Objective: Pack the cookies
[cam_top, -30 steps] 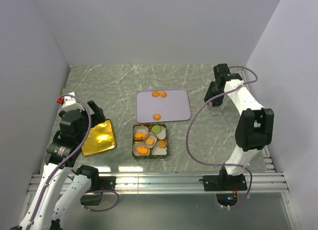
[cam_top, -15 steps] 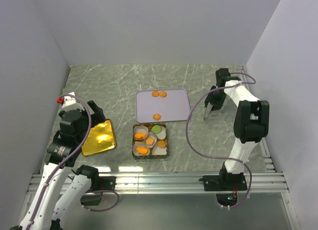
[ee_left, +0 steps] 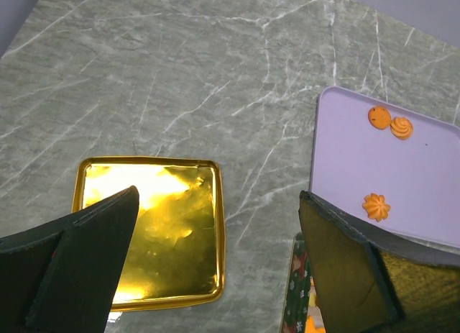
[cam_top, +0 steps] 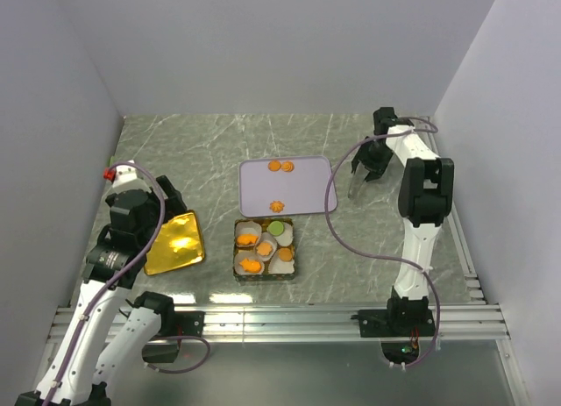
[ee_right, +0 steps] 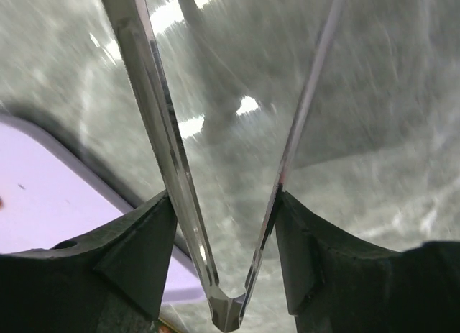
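Three orange cookies lie on the lavender tray [cam_top: 307, 191]: two at its far edge [cam_top: 280, 167] and one near its front [cam_top: 277, 205]. They also show in the left wrist view [ee_left: 379, 117] [ee_left: 376, 206]. The patterned tin [cam_top: 238, 248] holds white paper cups with several orange cookies and one green cookie [cam_top: 276, 227]. My right gripper [cam_top: 368, 165] is part open and opening around metal tongs [ee_right: 162, 117], whose tips hang just right of the tray [ee_right: 50, 196]. My left gripper [ee_left: 218, 196] is open and empty above the gold lid [ee_left: 158, 232].
The gold lid [cam_top: 173, 243] lies flat left of the tin. The tin's edge [ee_left: 296, 297] shows by my left gripper's right finger. Grey walls close in the marble table on three sides. The right arm's cable loops over the table beside the tray.
My right gripper has come down toward the table with the tongs, just right of the tray. The left arm has barely moved.
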Robot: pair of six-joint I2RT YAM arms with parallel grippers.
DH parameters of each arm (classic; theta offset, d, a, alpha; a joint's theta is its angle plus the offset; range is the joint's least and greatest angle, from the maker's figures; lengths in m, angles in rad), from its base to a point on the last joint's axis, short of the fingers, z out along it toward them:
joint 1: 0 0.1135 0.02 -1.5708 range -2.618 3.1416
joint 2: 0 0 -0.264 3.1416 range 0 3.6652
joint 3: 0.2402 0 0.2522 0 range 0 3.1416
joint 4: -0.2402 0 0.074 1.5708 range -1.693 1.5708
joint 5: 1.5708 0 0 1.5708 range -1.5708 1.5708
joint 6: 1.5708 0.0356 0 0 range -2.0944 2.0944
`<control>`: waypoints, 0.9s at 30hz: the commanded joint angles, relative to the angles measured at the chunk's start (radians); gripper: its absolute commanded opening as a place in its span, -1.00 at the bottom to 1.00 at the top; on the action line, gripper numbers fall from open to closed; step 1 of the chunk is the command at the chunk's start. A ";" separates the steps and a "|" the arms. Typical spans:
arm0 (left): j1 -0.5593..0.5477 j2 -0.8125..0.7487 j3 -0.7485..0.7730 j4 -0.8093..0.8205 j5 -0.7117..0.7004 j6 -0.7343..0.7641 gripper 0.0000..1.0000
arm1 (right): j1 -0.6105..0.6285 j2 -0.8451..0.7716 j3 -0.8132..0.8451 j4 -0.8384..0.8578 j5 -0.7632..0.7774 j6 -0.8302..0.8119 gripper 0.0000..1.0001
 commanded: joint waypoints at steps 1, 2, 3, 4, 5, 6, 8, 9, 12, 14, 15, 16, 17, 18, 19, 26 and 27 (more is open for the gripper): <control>0.005 0.000 0.006 0.011 -0.034 -0.008 0.99 | -0.004 0.051 0.120 -0.060 -0.008 0.021 0.26; 0.005 0.000 0.006 0.010 -0.035 -0.010 0.99 | -0.004 0.065 0.142 -0.068 -0.011 0.021 0.29; 0.005 0.001 0.008 0.008 -0.038 -0.010 0.99 | -0.004 0.091 0.163 -0.084 -0.011 0.022 0.34; 0.008 0.003 0.006 0.008 -0.043 -0.011 0.99 | -0.004 0.102 0.200 -0.091 -0.011 0.026 0.36; 0.006 0.004 0.008 0.007 -0.045 -0.011 0.99 | -0.004 0.125 0.219 -0.097 -0.011 0.026 0.38; 0.006 0.006 0.008 0.007 -0.045 -0.013 0.99 | -0.004 0.134 0.234 -0.106 -0.010 0.027 0.40; 0.006 0.015 0.009 0.007 -0.042 -0.011 0.99 | -0.033 0.151 0.268 -0.111 -0.011 0.029 0.42; 0.006 0.018 0.008 0.008 -0.042 -0.011 0.99 | -0.033 0.154 0.274 -0.114 -0.008 0.032 0.43; 0.006 0.027 0.008 0.011 -0.028 -0.007 0.99 | -0.039 0.150 0.283 -0.109 -0.002 0.036 0.47; 0.006 0.036 0.008 0.014 -0.014 -0.004 0.99 | -0.041 0.133 0.268 -0.102 0.001 0.041 0.51; 0.006 0.038 0.008 0.016 -0.009 -0.004 0.98 | -0.039 0.124 0.262 -0.097 0.002 0.042 0.54; 0.006 0.038 0.008 0.016 -0.003 -0.001 0.98 | -0.039 0.116 0.254 -0.091 0.005 0.042 0.56; 0.006 0.039 0.006 0.017 0.001 0.002 0.98 | -0.039 0.098 0.248 -0.088 0.007 0.042 0.57; 0.006 0.038 0.006 0.020 0.014 0.002 0.98 | -0.039 0.088 0.239 -0.082 0.008 0.041 0.64; 0.006 0.038 0.006 0.022 0.018 0.004 0.98 | -0.039 0.078 0.236 -0.078 0.013 0.039 0.68; -0.012 0.021 0.002 0.025 0.020 0.004 0.99 | -0.035 -0.124 0.171 -0.059 0.036 0.024 0.75; -0.012 0.029 0.002 0.027 0.020 0.004 0.99 | -0.032 -0.155 0.154 -0.054 0.035 0.021 0.75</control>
